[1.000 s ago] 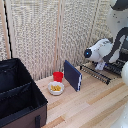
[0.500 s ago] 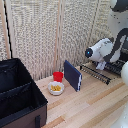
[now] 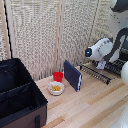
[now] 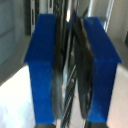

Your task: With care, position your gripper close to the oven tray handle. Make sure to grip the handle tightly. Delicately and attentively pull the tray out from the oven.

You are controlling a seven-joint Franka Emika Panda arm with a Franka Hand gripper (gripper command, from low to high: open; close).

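In the exterior view the white arm reaches in from the right. Its gripper (image 3: 102,65) sits down on the dark wire tray (image 3: 100,71), which sticks out over the wooden table. The thin handle bar (image 3: 93,75) runs along the tray's front edge. The oven (image 3: 119,64) is mostly hidden behind the arm. In the wrist view the two blue fingertips (image 4: 46,65) stand close together around dark thin bars (image 4: 70,70), the gripper (image 4: 71,65) shut on the handle.
An upright dark blue slab (image 3: 73,75) stands just to the exterior view's left of the tray. A red cup (image 3: 58,76) and a white bowl (image 3: 56,88) sit beside it. A big black fabric case (image 3: 20,97) fills the left. A slatted screen (image 3: 45,35) stands behind.
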